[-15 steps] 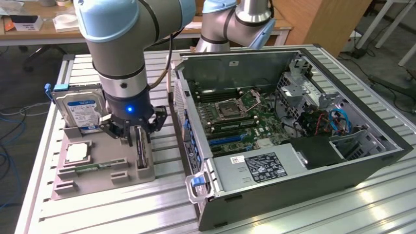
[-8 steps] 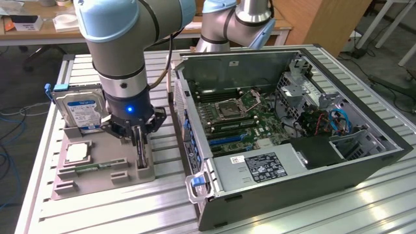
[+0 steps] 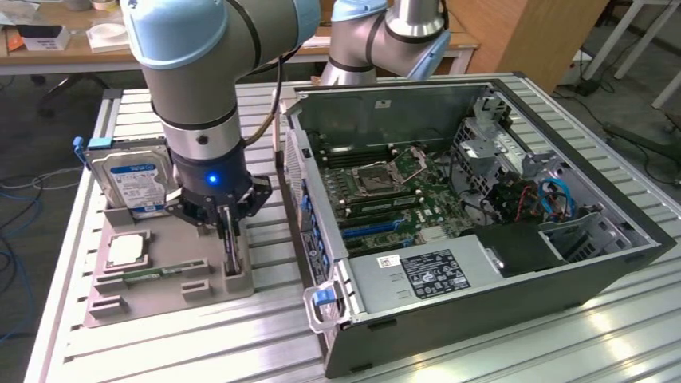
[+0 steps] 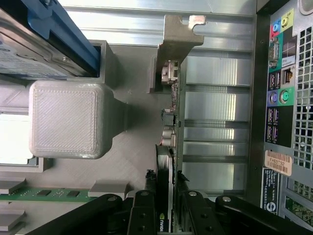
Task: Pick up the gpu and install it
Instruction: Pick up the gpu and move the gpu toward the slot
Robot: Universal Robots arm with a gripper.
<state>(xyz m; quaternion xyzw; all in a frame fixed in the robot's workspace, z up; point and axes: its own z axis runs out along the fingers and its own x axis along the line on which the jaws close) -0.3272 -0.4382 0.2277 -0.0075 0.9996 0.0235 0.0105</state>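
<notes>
While the gpu stands on edge in a slot of the grey parts tray, the arm's gripper sits low over the card's top edge, straddling it. It is clamped on the card. That slot runs along the tray edge nearest the PC case. From the wrist cam the card's green board and black block run edge-on away from the gripper, w/ the silver end bracket at the far end. Other tray contents: an HDD w/ blue-white label upright at the tray's back corner, ext. view's left; a CPU chip flat in a square recess by the tray's outer edge; a RAM stick in a groove just in front of the chip. The tray rests on the slatted aluminium table, toward its edge at the ext. view's left. The open-topped PC case holds the mobo, a labelled PSU and blue cables.
</notes>
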